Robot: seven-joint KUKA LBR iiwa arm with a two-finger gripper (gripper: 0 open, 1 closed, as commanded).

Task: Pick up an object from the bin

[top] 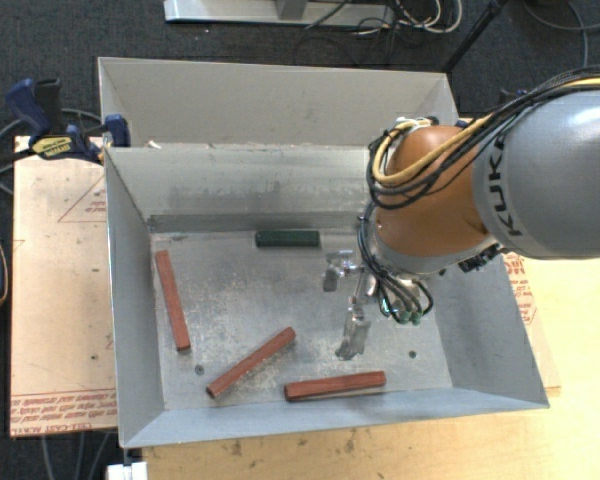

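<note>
My gripper (345, 308) hangs over the right-middle of the bin floor. Its two metal fingers stand apart, open, with nothing between them. A reddish-brown bar (335, 386) lies flat by the front wall, just below the lower fingertip (352, 346). To the left of the gripper a second reddish-brown bar (250, 362) lies at a slant. A small dark green block (288, 238) rests against the back wall, up and to the left of the upper fingertip (336, 270).
A third reddish-brown bar (173, 300) lies along the left wall, far from the gripper. The arm with its orange cover and cables covers the bin's right side. Bare floor lies between the green block and the slanted bar.
</note>
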